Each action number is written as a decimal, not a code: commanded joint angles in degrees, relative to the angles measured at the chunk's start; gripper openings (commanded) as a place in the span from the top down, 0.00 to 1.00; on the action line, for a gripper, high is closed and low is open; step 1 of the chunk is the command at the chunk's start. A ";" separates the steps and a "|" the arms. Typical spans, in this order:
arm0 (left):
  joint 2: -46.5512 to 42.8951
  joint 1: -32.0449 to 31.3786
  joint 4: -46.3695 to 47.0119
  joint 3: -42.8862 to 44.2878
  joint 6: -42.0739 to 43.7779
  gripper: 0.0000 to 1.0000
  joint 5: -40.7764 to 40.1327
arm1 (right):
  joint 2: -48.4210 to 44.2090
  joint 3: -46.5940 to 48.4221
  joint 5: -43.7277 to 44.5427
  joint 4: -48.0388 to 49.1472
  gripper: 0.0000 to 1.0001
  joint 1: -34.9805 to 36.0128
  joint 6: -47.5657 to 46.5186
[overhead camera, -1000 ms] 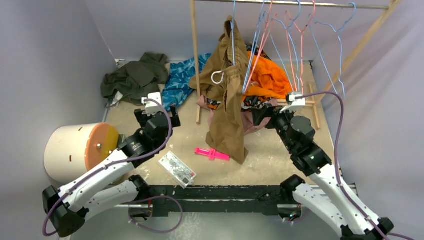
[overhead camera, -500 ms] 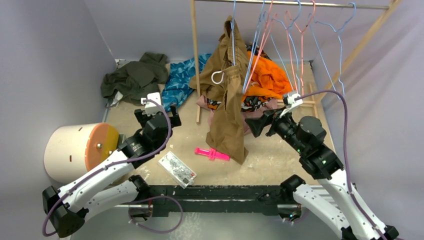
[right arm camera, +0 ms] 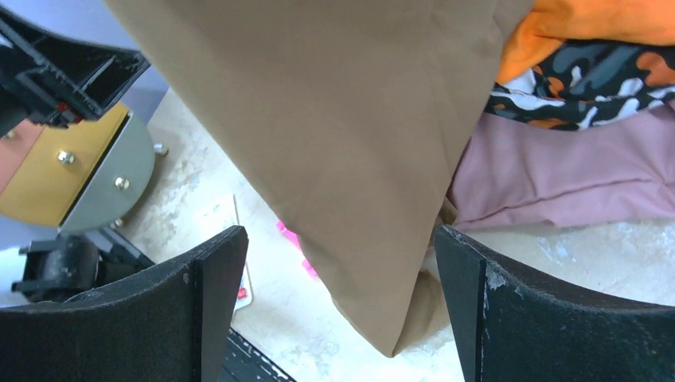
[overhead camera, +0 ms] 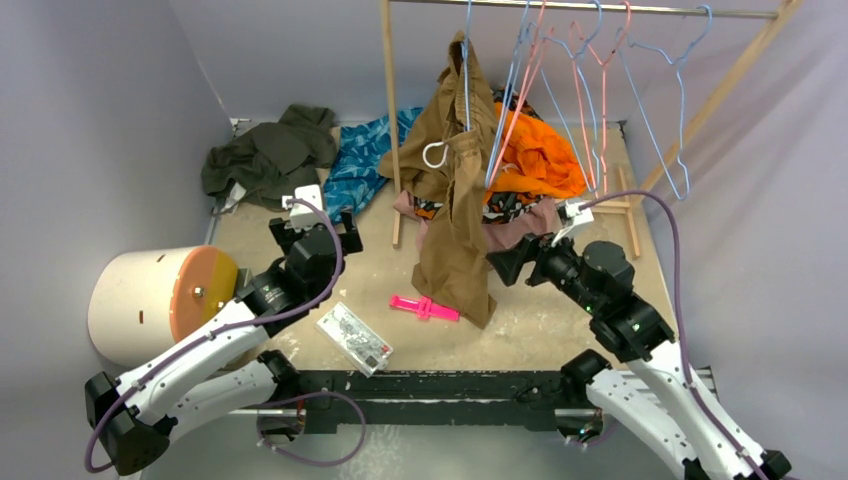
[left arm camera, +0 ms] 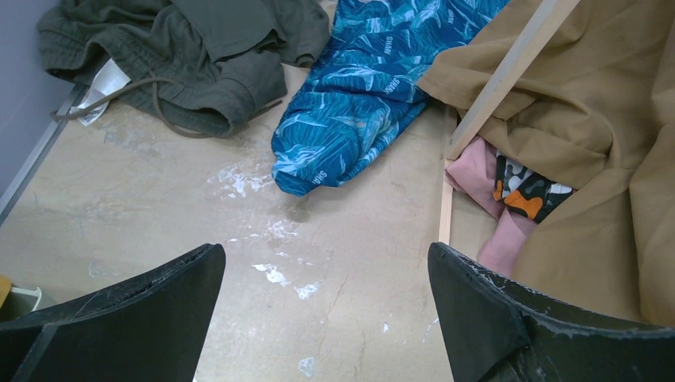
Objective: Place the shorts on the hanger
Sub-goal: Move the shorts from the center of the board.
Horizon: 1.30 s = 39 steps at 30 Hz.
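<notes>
Both the left gripper and the right gripper are spread wide and hold nothing. The dusty-pink soft fabric shorts lie crumpled on the beige table, at 1 o'clock from the right gripper and partly under the hanging tan-brown shorts. The thin light-blue wire hanger hangs on the rail at 1 o'clock. The blue patterned cloth carries lettering that starts "SHAR".

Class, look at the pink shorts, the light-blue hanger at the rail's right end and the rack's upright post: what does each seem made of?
Pink shorts: soft matte cloth, judging by the limp folds and a stitched seam.
Light-blue hanger: thin bent wire, probably coated metal, with a smooth look.
Upright post: pale, bare-looking wood, straight and square-edged.
</notes>
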 commanded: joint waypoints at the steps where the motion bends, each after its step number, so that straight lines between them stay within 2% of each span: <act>1: -0.09 -0.20 1.23 -0.27 0.85 0.01 -0.95 | -2.34 -2.27 8.37 3.78 0.11 -0.25 6.93; 7: 1.37 -0.20 0.73 0.18 0.78 0.02 -0.50 | -0.89 -5.77 18.66 0.55 0.15 -0.21 17.25; 12: 2.14 -0.20 0.71 0.52 0.77 0.02 0.34 | 7.39 -6.01 21.19 3.42 0.21 -1.09 20.06; 21: 2.62 -0.20 0.38 0.59 0.68 0.02 1.23 | 18.12 -10.94 14.73 15.13 0.33 -17.45 23.11; 28: 3.46 -0.17 0.52 0.86 0.77 0.02 2.27 | 25.06 -15.43 20.55 24.64 0.37 -18.67 27.13; 31: 3.79 -0.20 0.36 1.04 0.88 0.02 2.55 | 28.74 -16.79 19.14 30.06 0.38 -19.40 28.96; 39: 3.58 -0.22 0.10 1.13 1.10 0.02 2.65 | 40.77 -14.67 16.28 36.80 0.39 -20.16 31.81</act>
